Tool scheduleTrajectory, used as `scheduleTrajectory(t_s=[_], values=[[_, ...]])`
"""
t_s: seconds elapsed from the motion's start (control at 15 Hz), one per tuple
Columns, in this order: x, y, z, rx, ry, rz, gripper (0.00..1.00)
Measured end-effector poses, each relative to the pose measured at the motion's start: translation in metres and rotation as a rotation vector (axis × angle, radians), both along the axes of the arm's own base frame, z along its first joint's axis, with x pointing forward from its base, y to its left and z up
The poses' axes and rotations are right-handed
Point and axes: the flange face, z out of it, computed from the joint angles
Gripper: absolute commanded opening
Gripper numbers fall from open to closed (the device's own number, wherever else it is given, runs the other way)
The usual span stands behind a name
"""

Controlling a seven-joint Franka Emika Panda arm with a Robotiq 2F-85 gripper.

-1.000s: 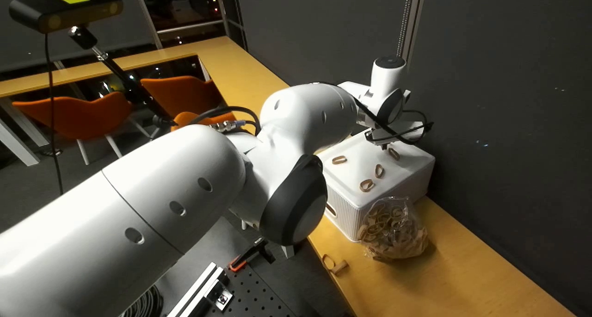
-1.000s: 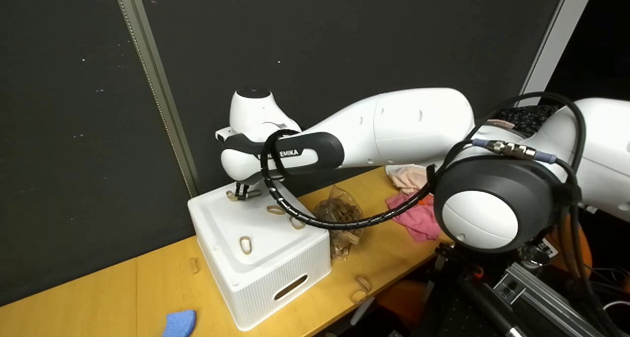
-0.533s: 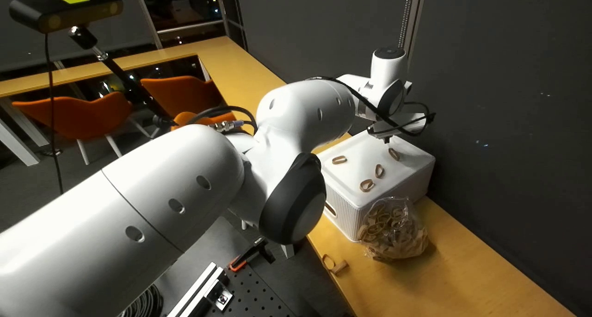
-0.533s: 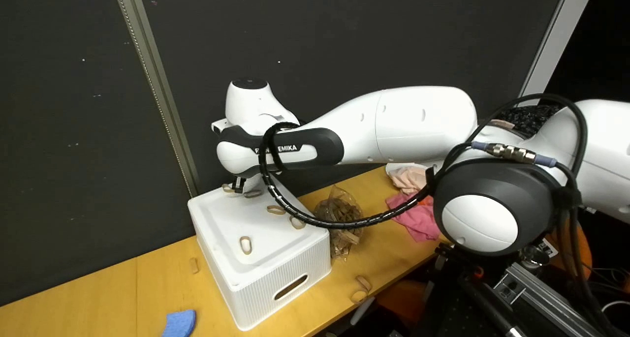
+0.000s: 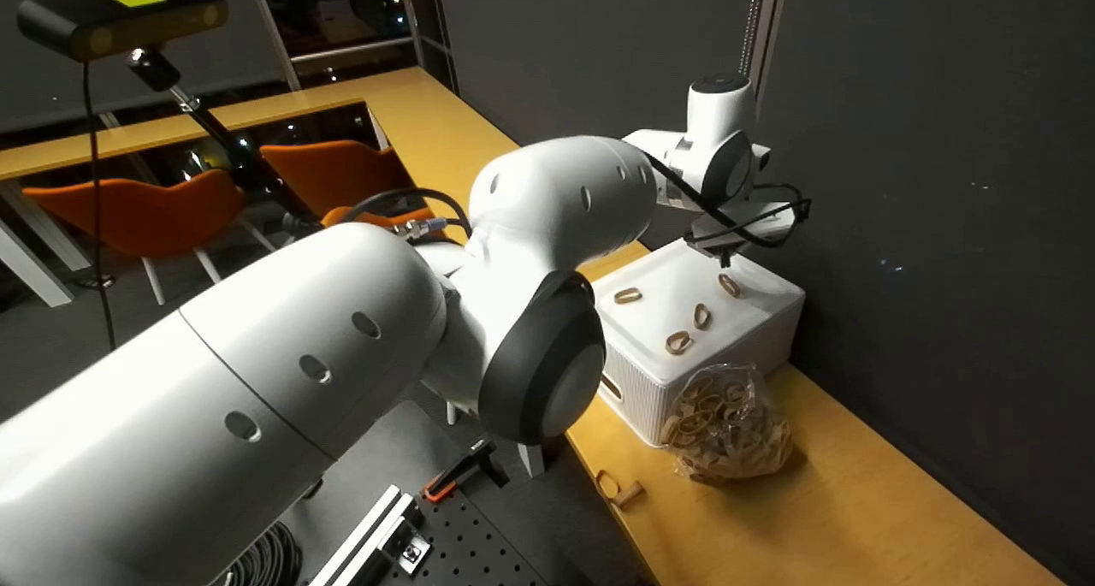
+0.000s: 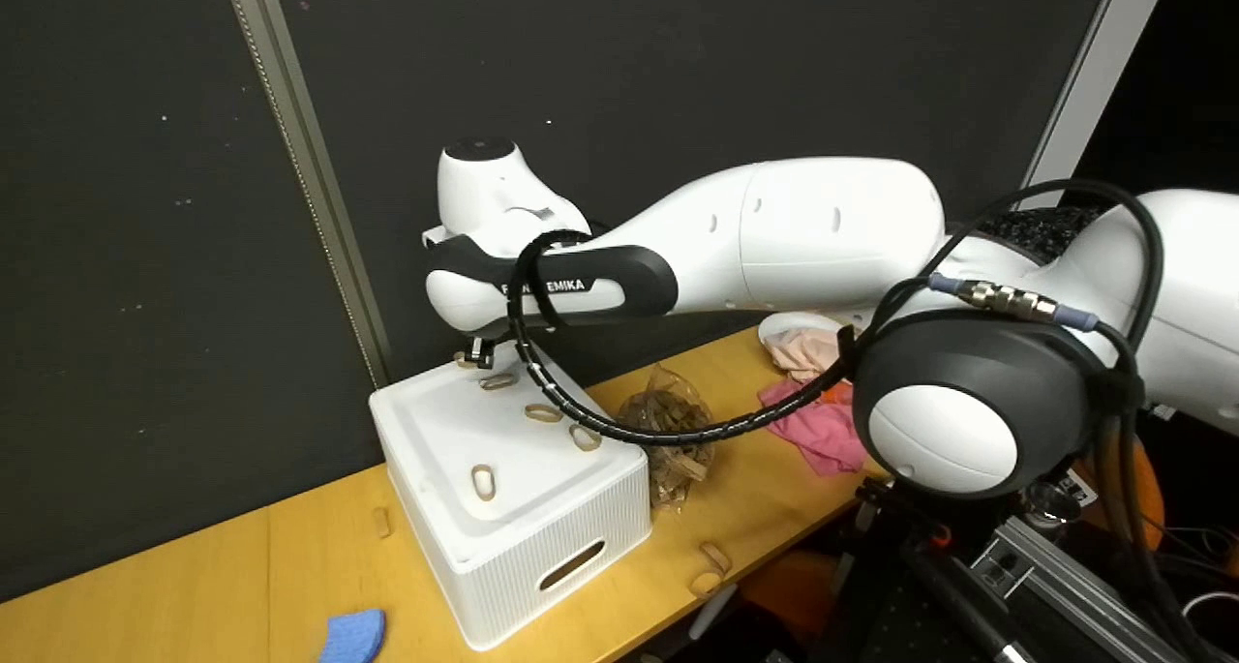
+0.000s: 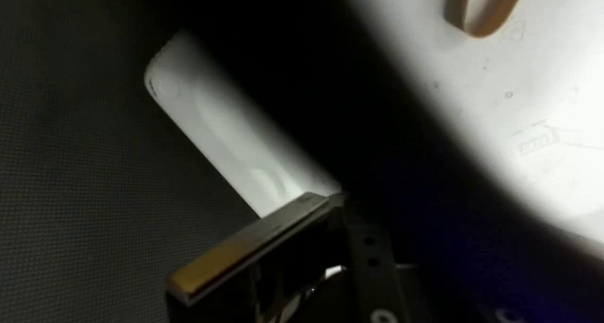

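Note:
My gripper [image 6: 479, 356] hangs a little above the far end of an upturned white ribbed box [image 6: 455, 489]. Its jaws look closed, and a brown rubber band [image 6: 464, 360] pokes out at their left side, moving along with them. In another exterior view, the gripper [image 5: 725, 263] covers that band. Several more bands lie on the box top; the nearest is just below the fingertips. In the wrist view, a wide dark blurred shape hides part of the gripper, and part of a loose band [image 7: 493, 21] shows at the top right.
A clear bag [image 5: 727, 428] full of bands leans by the box on the wooden table [image 5: 855, 500]. Loose bands [image 6: 711, 558] lie near the table edge. A blue piece [image 6: 353, 634] and pink cloth [image 6: 823, 431] are also there. A dark wall panel [image 6: 242, 305] rises behind the box.
The gripper has risen a short way off the box top, with the band at its tips moving up with it. The other bands have stayed in place.

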Motion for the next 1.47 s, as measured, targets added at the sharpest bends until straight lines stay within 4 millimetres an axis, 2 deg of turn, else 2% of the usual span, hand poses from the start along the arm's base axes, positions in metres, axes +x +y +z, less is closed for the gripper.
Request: scheduleTrajectory(t_s=[0.33, 0.47, 0.6, 1.0, 1.13, 1.47], values=[[-0.004, -0.023, 0.036, -0.055, 0.072, -0.186, 0.01], [-0.006, -0.027, 0.046, -0.052, 0.093, -0.231, 0.01], [-0.007, -0.022, 0.047, -0.050, 0.097, -0.243, 0.01], [-0.012, 0.012, 0.043, -0.088, 0.094, -0.281, 0.01], [-0.013, 0.018, 0.043, -0.088, 0.093, -0.300, 0.28], [-0.015, 0.023, 0.037, -0.082, 0.095, -0.330, 0.62]])
